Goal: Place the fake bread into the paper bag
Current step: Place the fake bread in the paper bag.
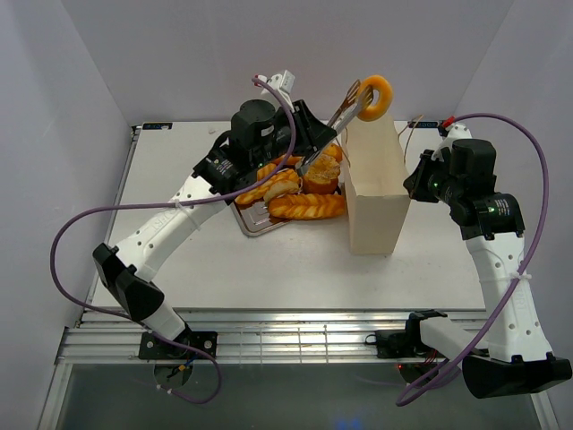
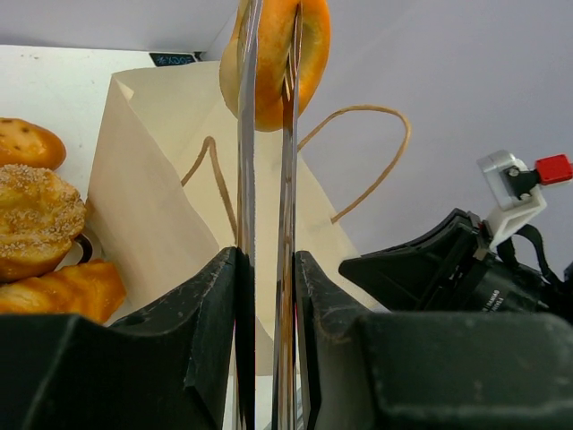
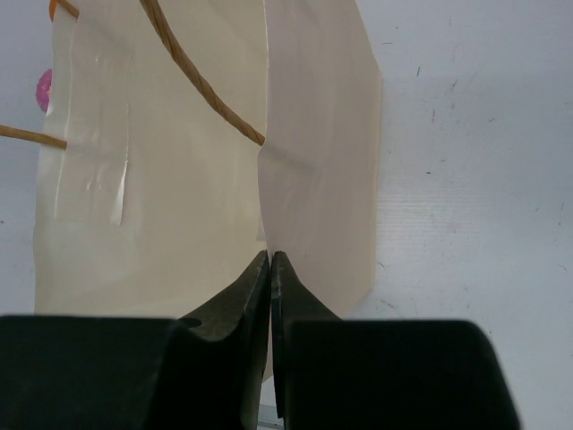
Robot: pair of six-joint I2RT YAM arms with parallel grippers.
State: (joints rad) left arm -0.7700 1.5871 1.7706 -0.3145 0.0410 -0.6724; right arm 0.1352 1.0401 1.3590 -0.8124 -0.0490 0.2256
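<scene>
A plain golden ring donut (image 1: pixel 376 97) of the fake bread hangs above the open top of the paper bag (image 1: pixel 376 193), pinched in the tips of metal tongs (image 1: pixel 336 125). My left gripper (image 1: pixel 309 148) is shut on the tongs' arms. In the left wrist view the tongs (image 2: pixel 286 179) run up between the left gripper's (image 2: pixel 267 260) fingers to the donut (image 2: pixel 273 63), over the bag (image 2: pixel 152 179). My right gripper (image 1: pixel 414 184) is shut on the bag's right side; its fingertips (image 3: pixel 270 257) meet on a fold of the bag (image 3: pixel 179 179). More pastries (image 1: pixel 304 204) lie on the tray.
The silver tray (image 1: pixel 255 224) sits left of the bag, under my left arm. Sugared and braided loaves (image 2: pixel 36 215) show at the left of the left wrist view. The bag's string handles (image 2: pixel 358 152) loop up near the tongs. The right arm (image 2: pixel 466 269) stands at the bag's right side.
</scene>
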